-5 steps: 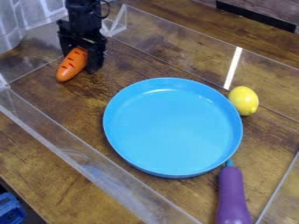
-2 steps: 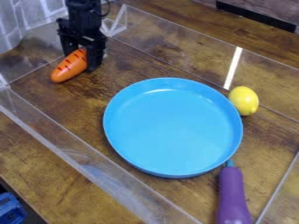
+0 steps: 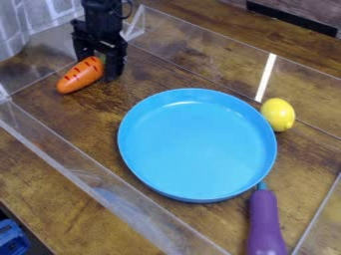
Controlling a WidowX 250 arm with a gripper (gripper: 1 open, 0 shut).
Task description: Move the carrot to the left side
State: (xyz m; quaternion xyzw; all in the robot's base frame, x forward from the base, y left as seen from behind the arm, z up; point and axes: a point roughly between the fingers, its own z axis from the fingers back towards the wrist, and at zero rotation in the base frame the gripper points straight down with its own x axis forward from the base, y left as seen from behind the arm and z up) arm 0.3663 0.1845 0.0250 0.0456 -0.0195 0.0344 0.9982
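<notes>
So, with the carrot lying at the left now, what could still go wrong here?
1. The open gripper stands right beside the carrot, its leafy end close to the jaws; lifting off at an angle may drag or roll it.
2. The carrot is round and tapered, so a nudge might send it toward the blue plate.

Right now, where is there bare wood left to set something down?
Free: the wood in front of the blue plate toward the near left corner, and the far strip behind the plate and lemon. Crowded: the far left, around the carrot and fingers, and between plate, lemon and eggplant.
</notes>
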